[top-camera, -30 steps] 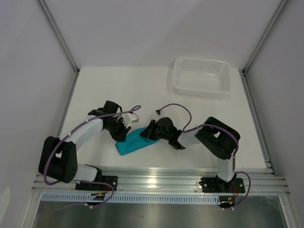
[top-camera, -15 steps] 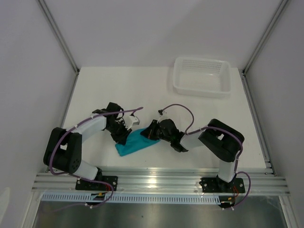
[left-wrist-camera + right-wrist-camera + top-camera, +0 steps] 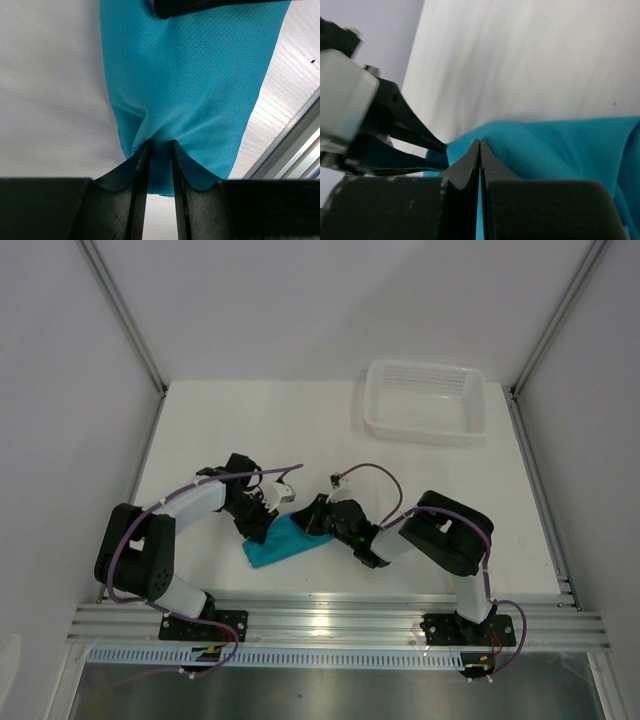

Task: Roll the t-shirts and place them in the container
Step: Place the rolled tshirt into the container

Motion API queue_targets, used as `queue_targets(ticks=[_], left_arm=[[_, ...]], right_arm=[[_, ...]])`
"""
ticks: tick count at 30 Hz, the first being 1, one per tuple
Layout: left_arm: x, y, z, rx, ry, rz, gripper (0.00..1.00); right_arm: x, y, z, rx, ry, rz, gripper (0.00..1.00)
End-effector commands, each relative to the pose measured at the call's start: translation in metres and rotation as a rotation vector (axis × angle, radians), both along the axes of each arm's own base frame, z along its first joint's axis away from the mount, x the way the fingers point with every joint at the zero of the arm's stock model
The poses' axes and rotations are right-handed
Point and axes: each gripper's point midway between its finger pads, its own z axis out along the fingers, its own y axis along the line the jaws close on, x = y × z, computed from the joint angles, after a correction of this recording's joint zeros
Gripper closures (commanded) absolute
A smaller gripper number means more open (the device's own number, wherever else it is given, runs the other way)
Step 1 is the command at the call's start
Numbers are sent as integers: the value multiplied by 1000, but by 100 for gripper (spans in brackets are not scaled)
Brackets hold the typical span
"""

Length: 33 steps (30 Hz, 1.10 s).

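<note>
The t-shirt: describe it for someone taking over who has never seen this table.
On the white table, look near the front edge, between the two arms. The t-shirt is the small teal fabric bundle pinched by the left gripper; the only other item, a perforated white basket, sits at the far right.

Top view: high up, behind the arm bases (image 3: pixel 205 625) at 6 o'clock, looking down on the whole counter (image 3: pixel 250 430), far away. Left wrist view: very close, right behind its own fingers (image 3: pixel 138 200), facing the teal t-shirt (image 3: pixel 190 90) at 12 o'clock. Right wrist view: just as close, behind its fingers (image 3: pixel 465 170). Same t-shirt in all three.
</note>
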Motion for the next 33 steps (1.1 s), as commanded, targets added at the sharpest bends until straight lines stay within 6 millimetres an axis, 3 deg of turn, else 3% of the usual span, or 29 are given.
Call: queue_targets(ticks=[1, 9, 17, 22, 27, 33], left_arm=[[19, 15, -14, 78, -67, -6, 72], [11, 23, -19, 124, -26, 11, 76], [12, 30, -22, 153, -28, 34, 74], [12, 31, -20, 126, -30, 57, 68], [16, 34, -3, 116, -84, 81, 65], [-2, 29, 15, 45, -65, 88, 59]], right_arm=[[19, -1, 14, 55, -46, -105, 100], [47, -42, -1, -105, -14, -299, 100], [40, -62, -44, -212, 73, -347, 100], [35, -71, -39, -245, 55, -376, 100], [24, -72, -28, -277, 28, -402, 100], [11, -70, -24, -289, 19, -390, 100]])
